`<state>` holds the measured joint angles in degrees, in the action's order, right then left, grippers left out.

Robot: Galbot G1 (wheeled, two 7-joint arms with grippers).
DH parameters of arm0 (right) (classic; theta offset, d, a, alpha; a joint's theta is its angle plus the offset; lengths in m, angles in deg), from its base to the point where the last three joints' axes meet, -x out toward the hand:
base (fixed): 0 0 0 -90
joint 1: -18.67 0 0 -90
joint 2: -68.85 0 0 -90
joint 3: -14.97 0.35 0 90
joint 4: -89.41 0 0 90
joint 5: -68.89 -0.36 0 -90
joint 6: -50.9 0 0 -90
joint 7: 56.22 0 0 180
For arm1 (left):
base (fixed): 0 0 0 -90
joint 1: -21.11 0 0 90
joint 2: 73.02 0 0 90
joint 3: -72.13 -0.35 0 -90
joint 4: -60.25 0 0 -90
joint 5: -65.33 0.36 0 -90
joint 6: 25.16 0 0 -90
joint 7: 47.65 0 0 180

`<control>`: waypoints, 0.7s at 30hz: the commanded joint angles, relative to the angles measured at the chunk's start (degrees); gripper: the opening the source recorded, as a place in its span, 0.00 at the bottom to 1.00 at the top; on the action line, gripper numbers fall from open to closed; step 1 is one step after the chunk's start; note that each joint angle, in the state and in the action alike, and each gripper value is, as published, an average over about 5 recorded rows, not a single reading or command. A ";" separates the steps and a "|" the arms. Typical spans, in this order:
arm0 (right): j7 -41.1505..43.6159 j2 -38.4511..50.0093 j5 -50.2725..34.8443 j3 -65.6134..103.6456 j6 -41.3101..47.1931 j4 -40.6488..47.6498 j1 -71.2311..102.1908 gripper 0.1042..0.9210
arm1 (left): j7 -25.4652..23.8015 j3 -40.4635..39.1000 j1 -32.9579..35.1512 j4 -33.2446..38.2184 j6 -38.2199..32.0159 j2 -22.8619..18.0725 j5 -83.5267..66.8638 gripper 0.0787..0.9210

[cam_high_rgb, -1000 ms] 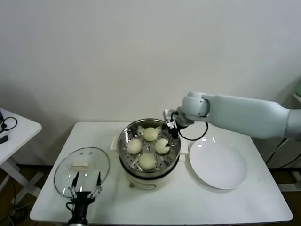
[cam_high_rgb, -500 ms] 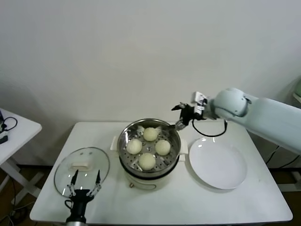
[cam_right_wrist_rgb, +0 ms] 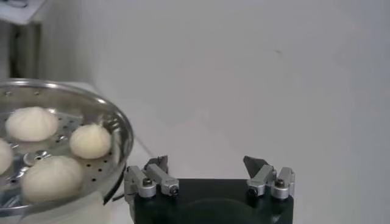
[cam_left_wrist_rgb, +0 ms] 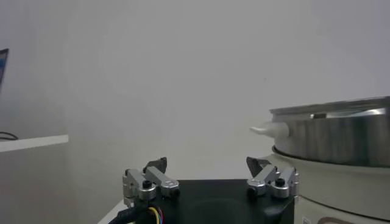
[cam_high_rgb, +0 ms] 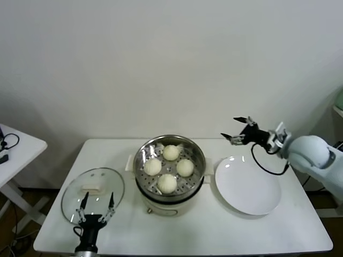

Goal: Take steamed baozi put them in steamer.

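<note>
White table (cam_high_rgb: 214, 235): four baozi (cam_high_rgb: 168, 166) in steamer (cam_high_rgb: 169, 187); right hand (cam_high_rgb: 239, 130) empty.

Four cream-white steamed baozi (cam_high_rgb: 168, 167) are seen on a silver tray dotted with small round holes; the steamer (cam_high_rgb: 170, 188) is shiny steel above a white base; a plain white plate (cam_high_rgb: 248, 187) and a clear glass lid (cam_high_rgb: 92, 193) with a pale handle are set on a white table (cam_high_rgb: 278, 227); the right gripper (cam_high_rgb: 238, 130) is black with silvery finger joints, on a light grey-white arm.
</note>
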<state>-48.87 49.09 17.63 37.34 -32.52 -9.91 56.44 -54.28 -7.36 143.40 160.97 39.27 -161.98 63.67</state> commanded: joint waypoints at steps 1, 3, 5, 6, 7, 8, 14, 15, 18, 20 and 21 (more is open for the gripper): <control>-10.70 -7.39 4.56 67.95 -12.89 -4.43 72.62 0.88 | 0.03 -0.06 0.19 0.22 -0.27 -0.23 0.08 0.88; -10.28 -11.94 7.12 73.04 -13.87 -5.59 78.95 0.88 | 0.11 0.03 0.24 0.11 -0.38 -0.20 0.00 0.88; -9.61 -16.86 10.35 75.89 -15.33 -6.10 83.39 0.88 | 0.18 0.09 0.26 -0.06 -0.52 -0.14 -0.06 0.88; -9.21 -19.43 12.06 76.85 -16.43 -6.14 85.11 0.88 | 0.20 0.10 0.28 -0.11 -0.58 -0.12 -0.10 0.88; -8.78 -22.16 13.43 77.54 -17.68 -6.08 86.72 0.88 | 0.22 0.10 0.29 -0.14 -0.62 -0.09 -0.16 0.88; -8.48 -24.21 14.22 77.84 -18.71 -5.96 87.86 0.88 | 0.24 0.10 0.31 -0.13 -0.65 -0.07 -0.22 0.88; -7.45 -33.81 15.89 76.80 -25.67 -4.24 91.03 0.88 | 0.30 -0.02 0.25 -0.07 -0.59 -0.07 -0.25 0.88; -7.42 -35.07 15.94 76.48 -26.79 -3.98 90.87 0.88 | 0.31 -0.01 0.21 -0.07 -0.59 -0.08 -0.24 0.88; -7.25 -38.67 15.99 75.66 -29.27 -3.61 90.23 0.88 | 0.36 0.00 0.13 -0.14 -0.60 -0.11 -0.26 0.88; -7.11 -40.78 16.28 75.14 -30.06 -3.59 89.93 0.88 | 0.38 -0.03 0.14 -0.10 -0.61 -0.15 -0.26 0.88; -7.06 -41.75 16.53 74.88 -30.32 -3.55 89.83 0.88 | 0.39 -0.05 0.15 -0.05 -0.62 -0.17 -0.26 0.88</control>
<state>-55.50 24.03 29.77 99.81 -52.77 -13.46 128.56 -53.93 -7.37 143.53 160.93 38.69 -162.06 63.37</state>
